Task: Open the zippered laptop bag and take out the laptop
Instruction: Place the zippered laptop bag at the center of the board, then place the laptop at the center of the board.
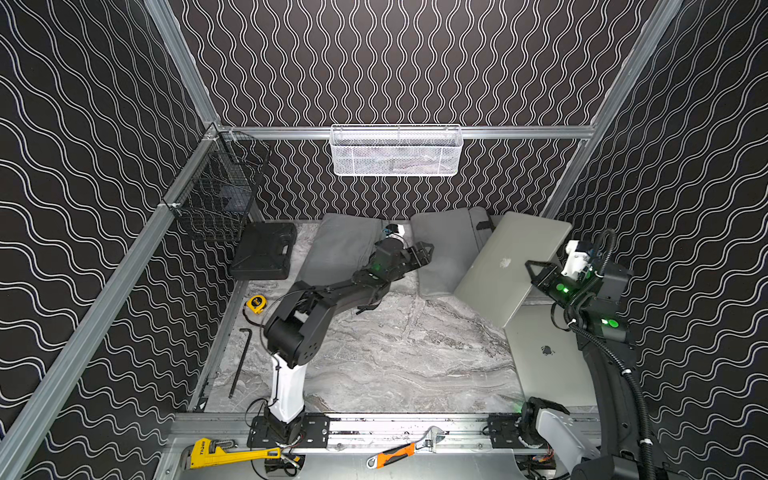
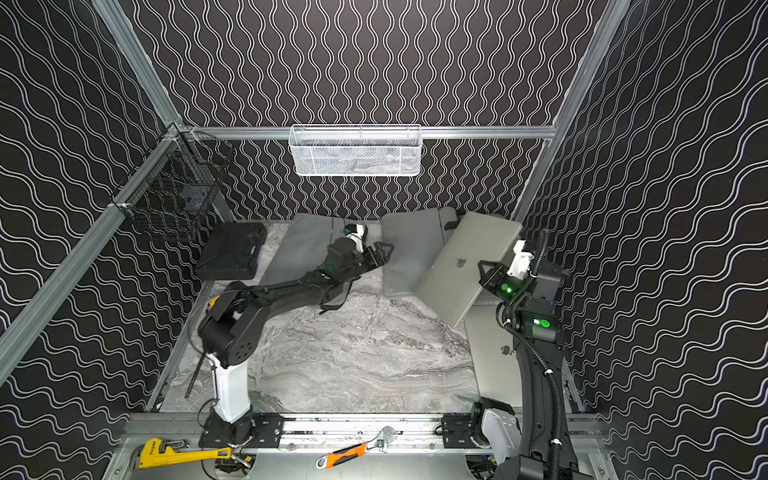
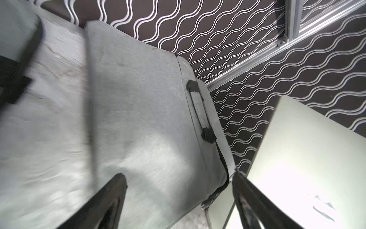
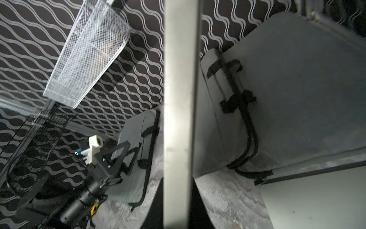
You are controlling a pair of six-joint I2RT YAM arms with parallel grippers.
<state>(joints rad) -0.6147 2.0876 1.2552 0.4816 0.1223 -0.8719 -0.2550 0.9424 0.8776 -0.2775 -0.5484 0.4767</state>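
Note:
Three grey zippered laptop bags lie at the back of the table in both top views, one on the left [image 1: 338, 247], one in the middle and one, mostly hidden, on the right [image 1: 446, 249] [image 2: 409, 253]. A silver laptop [image 1: 509, 266] [image 2: 461, 266] hangs tilted over the middle bag's right end, with my right gripper [image 1: 536, 270] shut on its near right edge. In the right wrist view that edge [image 4: 181, 99] runs straight between the dark jaws. My left gripper [image 1: 422, 252] [image 3: 178, 198] is open over the middle bag's [image 3: 138, 119] left part, nothing between its fingers [image 3: 111, 198].
A second silver laptop [image 1: 548, 357] lies flat at the table's right. A black case [image 1: 264, 255], a yellow tape measure [image 1: 256, 304] and a hex key [image 1: 239, 361] are on the left. Wire baskets [image 1: 216, 195] [image 1: 395, 149] hang on the walls. Wrenches [image 1: 224, 455] [image 1: 401, 451] lie on the front rail.

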